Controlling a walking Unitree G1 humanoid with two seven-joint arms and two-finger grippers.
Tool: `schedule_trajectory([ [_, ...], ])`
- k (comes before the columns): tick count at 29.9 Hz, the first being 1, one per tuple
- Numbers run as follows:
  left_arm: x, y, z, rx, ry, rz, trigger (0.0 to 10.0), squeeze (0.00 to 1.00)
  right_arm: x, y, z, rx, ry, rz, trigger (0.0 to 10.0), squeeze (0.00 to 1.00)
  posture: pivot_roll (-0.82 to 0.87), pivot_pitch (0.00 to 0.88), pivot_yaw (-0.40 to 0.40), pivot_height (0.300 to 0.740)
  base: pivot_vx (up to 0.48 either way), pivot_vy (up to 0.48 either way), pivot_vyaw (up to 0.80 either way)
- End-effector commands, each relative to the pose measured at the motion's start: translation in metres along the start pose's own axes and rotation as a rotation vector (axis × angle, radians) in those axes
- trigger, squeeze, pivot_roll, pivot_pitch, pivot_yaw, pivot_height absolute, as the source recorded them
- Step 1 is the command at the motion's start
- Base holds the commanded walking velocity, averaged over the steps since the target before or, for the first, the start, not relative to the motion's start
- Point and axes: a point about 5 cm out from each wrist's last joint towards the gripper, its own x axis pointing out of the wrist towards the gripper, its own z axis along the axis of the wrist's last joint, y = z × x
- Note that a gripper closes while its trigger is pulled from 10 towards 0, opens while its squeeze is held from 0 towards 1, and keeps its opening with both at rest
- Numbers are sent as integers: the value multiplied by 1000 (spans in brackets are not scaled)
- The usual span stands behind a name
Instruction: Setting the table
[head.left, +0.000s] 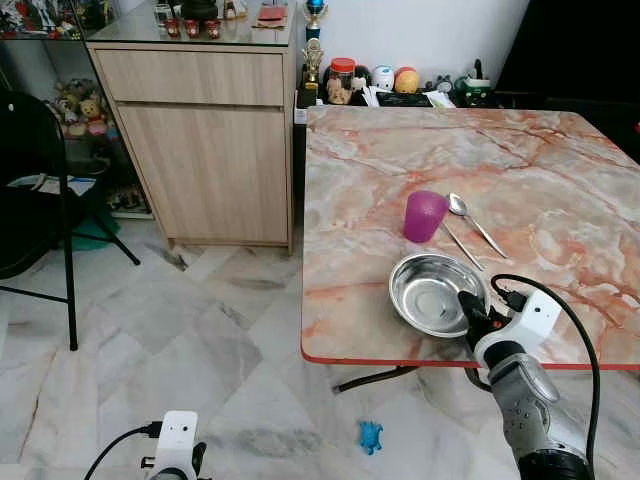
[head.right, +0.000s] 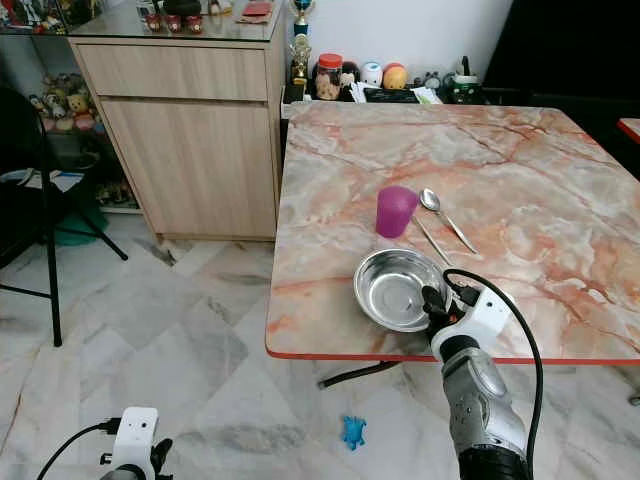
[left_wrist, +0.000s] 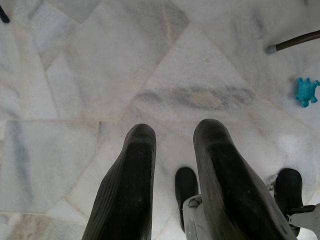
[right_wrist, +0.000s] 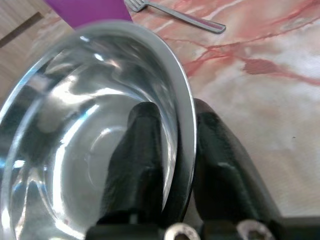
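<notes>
Table setting, partly done.
Right gripper (right_wrist: 175, 145) pinches the bowl (head.left: 428, 290) rim; cup (head.left: 424, 216) at 12 o'clock, spoon (head.left: 472, 219) and fork (right_wrist: 175, 14) placed; left gripper (left_wrist: 175, 165) idle, parted.

I see the steel bowl (head.left: 432, 292) sitting upright near the table's front edge, shiny, round and empty, its rim at four o'clock pinched between my right gripper's (right_wrist: 176, 145) fingers, one inside the wall and one outside. At twelve o'clock from the bowl, just beyond it, stands the purple cup (head.left: 424, 215), opaque, mouth down as far as I can tell. The spoon (head.left: 474, 221) lies flat at one o'clock from the bowl, its head at the far end, and the fork (head.left: 461, 244) lies alongside, just beside the spoon, close to the bowl's rim.
</notes>
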Motion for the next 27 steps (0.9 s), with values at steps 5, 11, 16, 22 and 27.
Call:
schedule_trajectory([
  [5, -1, 1, -6, 29, 29, 1, 10000, 0, -1, 26, 12, 30, -146, 136, 7373, 0, 83, 0, -50, 740, 0, 0, 0],
  [11, -2, 2, -7, 35, 31, 2, 10000, 0, -6, 47, 17, -37, -270, 217, 10000, 0, 78, 0, -46, 740, 0, 0, 0],
  [16, -1, 3, -6, 37, 31, 3, 10000, 0, -14, 65, 24, -98, -342, 339, 10000, 0, 78, 0, -45, 740, 0, 0, 0],
  [22, -1, 2, -5, 52, 31, -3, 10000, 0, -20, 75, 28, -153, -385, 438, 10000, 0, 85, 0, -44, 740, 0, -123, 0],
  [27, 0, 3, -4, 52, 27, 0, 10000, 0, -21, 81, 31, -191, -392, 472, 10000, 0, 85, 0, -45, 740, 0, -372, 0],
])
